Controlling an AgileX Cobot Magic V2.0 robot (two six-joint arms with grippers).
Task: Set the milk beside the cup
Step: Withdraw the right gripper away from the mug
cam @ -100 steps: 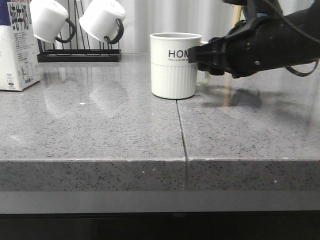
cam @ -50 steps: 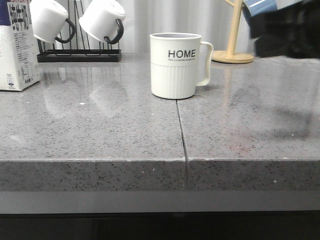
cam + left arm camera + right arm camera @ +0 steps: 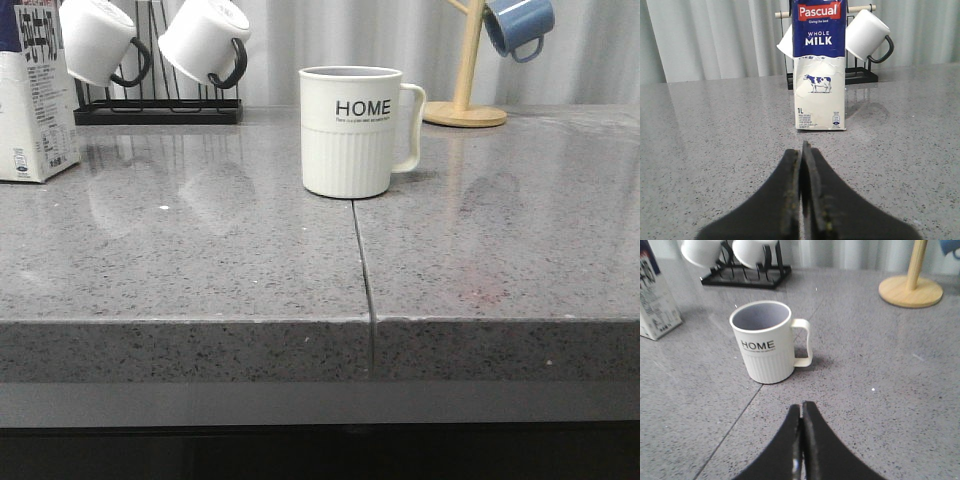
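The milk (image 3: 33, 95), a white carton with a dark blue top, stands upright at the far left of the grey counter. It faces my left gripper (image 3: 801, 150) in the left wrist view (image 3: 819, 70), a short way ahead. The cream HOME cup (image 3: 351, 130) stands upright mid-counter, handle to the right; it also shows in the right wrist view (image 3: 763, 342). My left gripper is shut and empty. My right gripper (image 3: 801, 409) is shut and empty, short of the cup. Neither arm shows in the front view.
A black rack (image 3: 158, 110) with two white mugs (image 3: 203, 38) stands at the back left, just behind the milk. A wooden mug tree (image 3: 463, 95) with a blue mug (image 3: 518, 25) stands at the back right. A seam (image 3: 364, 275) runs down the counter in front of the cup.
My right arm, which was beside the cup's handle a second ago, has pulled away to the right and out of the front view. The cup and milk have not moved.
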